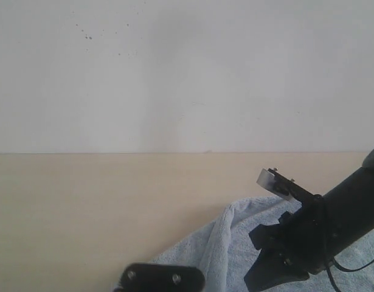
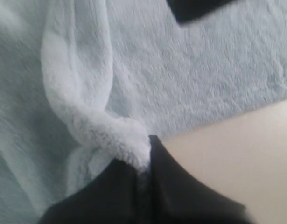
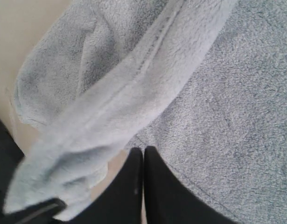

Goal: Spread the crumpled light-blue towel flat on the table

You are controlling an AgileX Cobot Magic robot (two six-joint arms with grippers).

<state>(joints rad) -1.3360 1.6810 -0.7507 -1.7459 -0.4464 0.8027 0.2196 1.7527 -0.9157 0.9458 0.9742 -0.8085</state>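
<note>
The light-blue towel [image 1: 235, 243] lies bunched at the table's [image 1: 83, 207] near right, with a rolled fold rising along its left side. My left gripper [image 2: 142, 156] is shut on a thick fold of the towel [image 2: 110, 130], right beside bare table [image 2: 236, 154]. My right gripper [image 3: 143, 148] is shut, its tips at the hemmed edge of the towel [image 3: 218, 116], and I see nothing between them. In the exterior view the right gripper [image 1: 263, 278] points down onto the cloth.
A white wall [image 1: 187, 73] rises behind the table's far edge. A black part of the left arm [image 1: 159, 278] shows at the bottom edge. Bare tabletop stretches to the left and behind the towel.
</note>
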